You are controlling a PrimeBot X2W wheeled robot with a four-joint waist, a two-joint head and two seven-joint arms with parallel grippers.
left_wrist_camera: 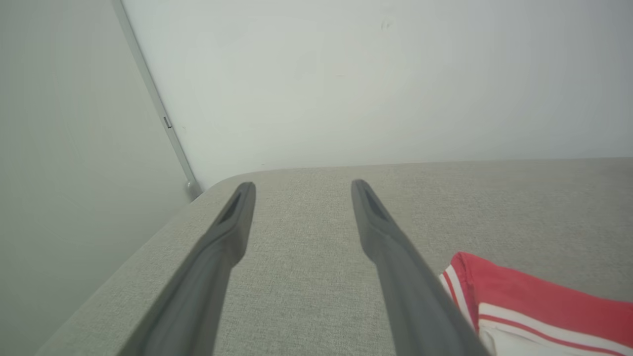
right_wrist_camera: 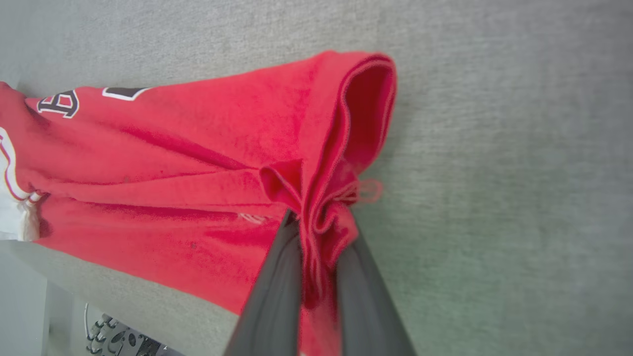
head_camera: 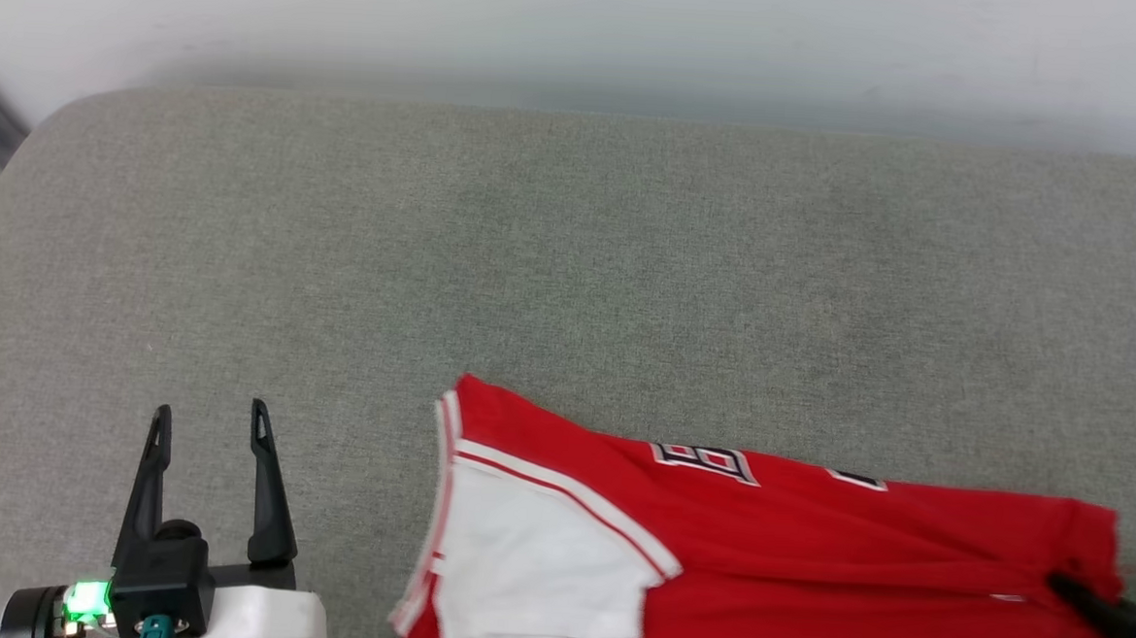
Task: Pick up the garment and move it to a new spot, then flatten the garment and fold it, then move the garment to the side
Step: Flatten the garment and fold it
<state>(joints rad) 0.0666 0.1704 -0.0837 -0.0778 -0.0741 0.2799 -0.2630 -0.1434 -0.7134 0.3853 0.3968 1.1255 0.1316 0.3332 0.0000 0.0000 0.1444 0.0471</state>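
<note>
Red garment [head_camera: 808,565] long axis left-to-right | right pincer [right_wrist_camera: 319,222] clamped on garment's right-end hem | left pincer [head_camera: 210,407] spread wide, empty, apart from garment's sleeve end

On the red garment [head_camera: 808,555] a black, white-outlined letter [head_camera: 706,460] resembling a B is being displayed; the neighbouring print [head_camera: 856,480] is being hidden by folds, unreadable.

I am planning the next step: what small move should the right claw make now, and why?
Probably lift a little: the right claw is shut on the bunched hem of the red jersey, whose rest lies on the grey cushion.
</note>
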